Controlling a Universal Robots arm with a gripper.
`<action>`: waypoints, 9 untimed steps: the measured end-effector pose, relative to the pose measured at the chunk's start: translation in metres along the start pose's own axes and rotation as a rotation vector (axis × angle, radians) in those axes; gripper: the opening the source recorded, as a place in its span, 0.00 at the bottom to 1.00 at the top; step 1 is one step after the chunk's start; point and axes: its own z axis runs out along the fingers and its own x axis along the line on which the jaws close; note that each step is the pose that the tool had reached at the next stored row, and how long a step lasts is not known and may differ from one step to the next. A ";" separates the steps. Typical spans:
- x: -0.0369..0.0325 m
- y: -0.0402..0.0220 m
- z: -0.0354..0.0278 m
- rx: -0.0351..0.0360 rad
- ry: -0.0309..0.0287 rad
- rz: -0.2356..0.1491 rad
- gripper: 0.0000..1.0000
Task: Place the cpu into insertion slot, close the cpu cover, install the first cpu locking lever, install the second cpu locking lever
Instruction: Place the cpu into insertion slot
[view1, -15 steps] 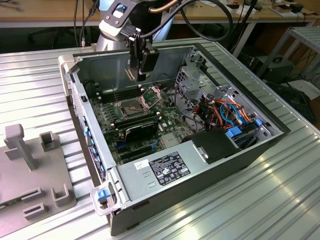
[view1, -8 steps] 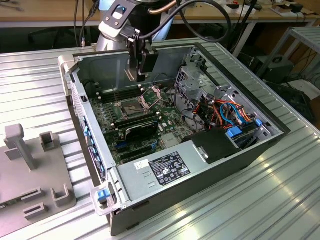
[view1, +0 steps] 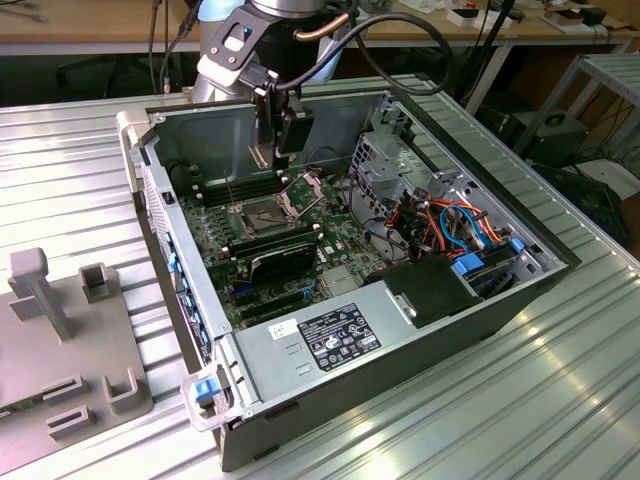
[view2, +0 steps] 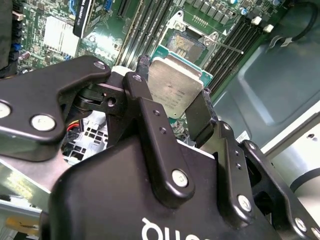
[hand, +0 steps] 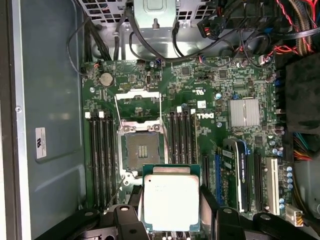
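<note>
Now, in the exterior view, my claw (view1: 275, 150) is hanging inside the case (view1: 205, 135). In the second wrist view, I'm clenching the cpu (view2: 175, 87), a dull silver square, green-edged. In the first wrist view, it's hovering near the open insertion slot (hand: 142, 150).

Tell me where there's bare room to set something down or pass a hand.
Bare: the ribbed table at the exterior view's right of the computer case; the grey case panel beside the memory slots. Crowded: the insertion slot between memory slots, the gripper holding the cpu above the motherboard, the cable bundle.
</note>
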 end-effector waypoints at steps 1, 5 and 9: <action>0.0000 -0.0001 0.0017 0.0001 -0.0002 0.000 0.55; 0.0005 -0.0004 0.0093 0.0000 -0.0004 0.000 0.55; 0.0006 -0.0006 0.0144 0.0001 -0.0005 0.000 0.55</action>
